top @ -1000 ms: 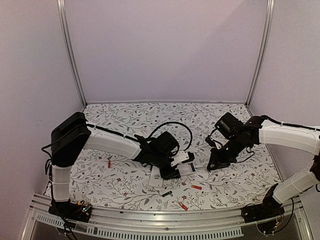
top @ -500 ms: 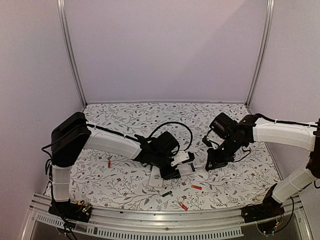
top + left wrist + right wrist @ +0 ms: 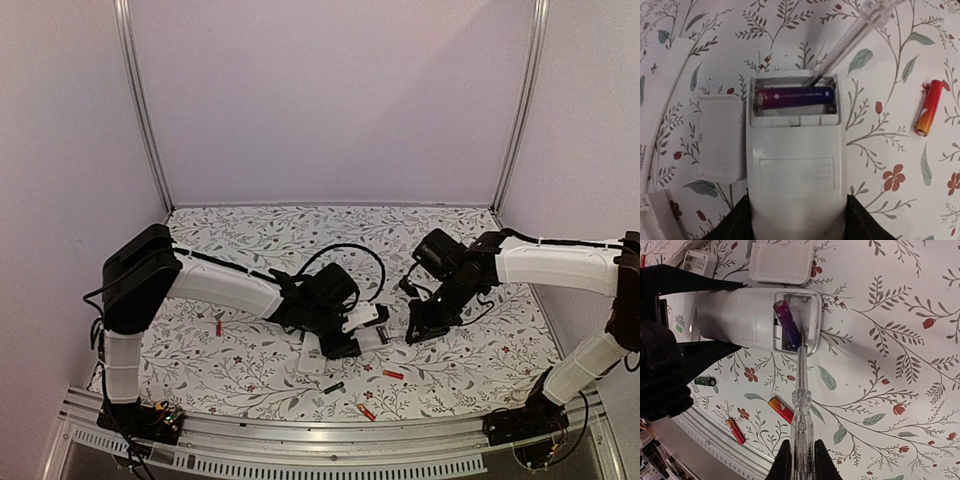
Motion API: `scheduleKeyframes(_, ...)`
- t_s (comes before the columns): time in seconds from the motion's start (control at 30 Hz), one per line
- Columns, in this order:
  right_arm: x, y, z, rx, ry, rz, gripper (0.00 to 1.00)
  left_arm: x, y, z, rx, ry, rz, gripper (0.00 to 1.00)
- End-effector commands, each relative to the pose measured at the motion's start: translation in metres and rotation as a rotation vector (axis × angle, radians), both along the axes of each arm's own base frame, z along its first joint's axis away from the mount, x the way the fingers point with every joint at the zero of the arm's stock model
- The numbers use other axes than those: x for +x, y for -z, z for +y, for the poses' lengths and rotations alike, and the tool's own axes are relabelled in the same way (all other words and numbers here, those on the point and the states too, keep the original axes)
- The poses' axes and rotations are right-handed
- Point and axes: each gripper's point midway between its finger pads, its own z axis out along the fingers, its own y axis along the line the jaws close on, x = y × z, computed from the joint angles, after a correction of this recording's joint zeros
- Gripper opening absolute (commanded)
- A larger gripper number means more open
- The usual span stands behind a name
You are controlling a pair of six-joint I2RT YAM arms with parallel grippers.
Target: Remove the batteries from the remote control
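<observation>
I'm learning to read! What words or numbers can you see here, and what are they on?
Nothing here is clear enough to read.
Purple battery in the white remote: tiny print along it, too blurred.
Other white device: small label, too small to read.

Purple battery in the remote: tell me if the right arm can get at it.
Probably yes. The cover lies off beside the remote, so the purple battery is exposed, and the screwdriver in the right gripper has its tip at it; nothing blocks it.
</observation>
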Motion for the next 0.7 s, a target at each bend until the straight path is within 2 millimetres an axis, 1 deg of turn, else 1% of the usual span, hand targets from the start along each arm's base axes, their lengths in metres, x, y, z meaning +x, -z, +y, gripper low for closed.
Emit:
scheduleKeyframes(0.0,-0.008,0.013,0.012,0.091,-0.022,0.071,0.00,-0.015,0.029,0.014,0.094,0.034,0.046,0.30)
scheduleKeyframes(0.13,-0.007,0.006,0.021,0.269,-0.031,0.108,0.00,-0.014,0.029,0.015,0.095,0.033,0.041,0.30)
scheduleKeyframes(0.17,-0.009,0.004,0.023,0.318,-0.039,0.117,0.00,-0.014,0.030,0.015,0.098,0.031,0.040,0.30)
scheduleKeyframes(0.23,-0.014,-0.008,0.029,0.424,-0.076,0.123,0.00,-0.013,0.031,0.016,0.101,0.032,0.036,0.30)
scheduleKeyframes(0.3,-0.020,-0.013,0.031,0.481,-0.096,0.149,0.00,-0.011,0.032,0.017,0.106,0.026,0.032,0.30)
scheduleKeyframes(0.43,-0.030,-0.014,0.028,0.502,-0.110,0.171,0.00,-0.007,0.032,0.018,0.111,0.016,0.025,0.29)
scheduleKeyframes(0.6,-0.030,-0.024,0.023,0.493,-0.099,0.131,0.00,-0.005,0.031,0.017,0.107,0.009,0.020,0.30)
scheduleKeyframes(0.67,-0.028,-0.027,0.022,0.493,-0.091,0.113,0.00,-0.005,0.030,0.017,0.105,0.004,0.021,0.32)
